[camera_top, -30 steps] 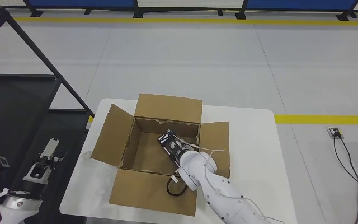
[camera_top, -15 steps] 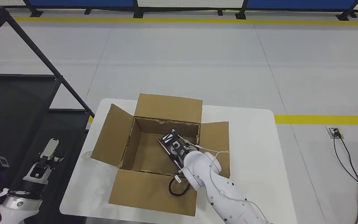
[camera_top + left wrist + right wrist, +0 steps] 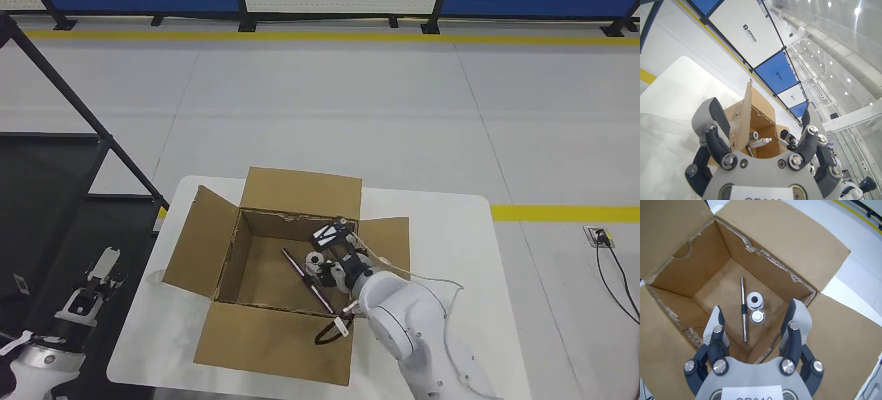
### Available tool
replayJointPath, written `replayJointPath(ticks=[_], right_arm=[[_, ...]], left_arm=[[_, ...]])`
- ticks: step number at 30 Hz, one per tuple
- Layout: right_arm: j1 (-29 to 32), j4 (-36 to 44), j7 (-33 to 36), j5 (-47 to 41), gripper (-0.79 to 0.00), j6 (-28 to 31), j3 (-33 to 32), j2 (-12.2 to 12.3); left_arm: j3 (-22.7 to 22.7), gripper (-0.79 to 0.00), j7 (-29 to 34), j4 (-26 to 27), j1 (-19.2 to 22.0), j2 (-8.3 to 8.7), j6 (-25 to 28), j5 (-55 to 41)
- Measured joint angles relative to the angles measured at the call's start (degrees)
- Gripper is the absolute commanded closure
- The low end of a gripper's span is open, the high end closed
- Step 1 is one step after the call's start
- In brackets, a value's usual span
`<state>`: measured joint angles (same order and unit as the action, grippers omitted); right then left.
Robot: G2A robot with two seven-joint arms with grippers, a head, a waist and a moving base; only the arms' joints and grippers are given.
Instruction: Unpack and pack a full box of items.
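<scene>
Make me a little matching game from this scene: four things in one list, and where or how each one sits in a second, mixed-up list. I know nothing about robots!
Things
1. metal rod
2. cardboard box
3. right gripper
4. left gripper

Places and states
A. open, poised over the box's inside
B. lying flat on the box's floor
C. open, off to the side, beyond the edge of the white table
D. standing on the table, flaps spread outward

Pairs: 1-B, 2-D, 3-A, 4-C.
</scene>
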<state>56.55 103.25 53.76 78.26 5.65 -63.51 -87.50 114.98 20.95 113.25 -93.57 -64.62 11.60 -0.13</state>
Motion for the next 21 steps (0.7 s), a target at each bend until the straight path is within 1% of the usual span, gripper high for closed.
replayJointPath(ticks=[4, 7, 17, 21], right_arm=[[2.9, 5.9, 0.1, -5.6, -0.785, 2.6, -3.8, 0.6], [4.0, 8.1, 1.1, -8.9, -0.785, 3.0, -6.5, 1.0], [4.5, 8.1, 0.6, -8.6, -0.785, 2.2, -7.2, 1.1], [4.8, 8.2, -1.3, -12.0, -0.785, 1.6, -9.7, 1.3]], left_arm=[[-1.6, -0.785, 0.3, -0.6, 1.6, 0.13, -0.9, 2.7], [-2.1, -0.785, 0.4, -0.9, 2.3, 0.21, -2.4, 4.4], [-2.4, -0.785, 0.8, -1.2, 2.5, 0.25, -3.4, 5.1], [-5.0, -0.785, 2.1, -2.6, 5.4, 0.47, -7.3, 8.4]])
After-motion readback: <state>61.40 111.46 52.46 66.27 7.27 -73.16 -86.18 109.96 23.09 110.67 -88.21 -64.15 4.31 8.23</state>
